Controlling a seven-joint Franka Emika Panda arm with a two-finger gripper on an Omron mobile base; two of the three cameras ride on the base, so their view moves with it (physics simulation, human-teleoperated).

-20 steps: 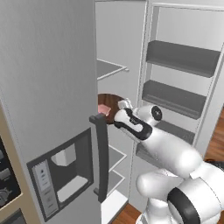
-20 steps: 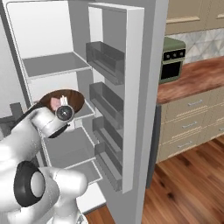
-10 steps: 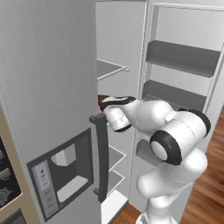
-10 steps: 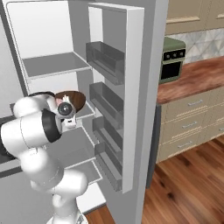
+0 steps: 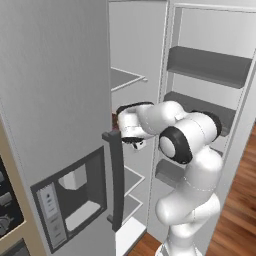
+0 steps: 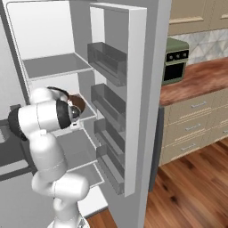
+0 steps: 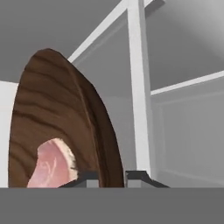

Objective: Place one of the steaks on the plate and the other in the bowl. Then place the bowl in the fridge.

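The dark brown bowl (image 7: 57,118) stands tilted on edge in the hand view, with a pink steak (image 7: 50,165) lying inside it. My gripper (image 7: 111,177) is shut on the bowl's rim, one fingertip on each side. In the right base view the bowl (image 6: 77,103) sits over a middle shelf inside the fridge (image 6: 53,67), partly behind my arm. In the left base view my hand reaches into the fridge (image 5: 135,55) behind the edge of the closed left door. The plate is out of view.
The fridge's right door (image 6: 133,89) stands open, with bins (image 6: 107,58) on its inner side. The closed left door carries a dispenser panel (image 5: 75,195) and a dark handle (image 5: 116,180). To the right are a wooden counter (image 6: 196,78), a green appliance (image 6: 176,60) and drawers.
My arm has swung round and pushed deeper into the fridge, carrying the bowl inward over the middle shelf. The grip on the rim has not changed.
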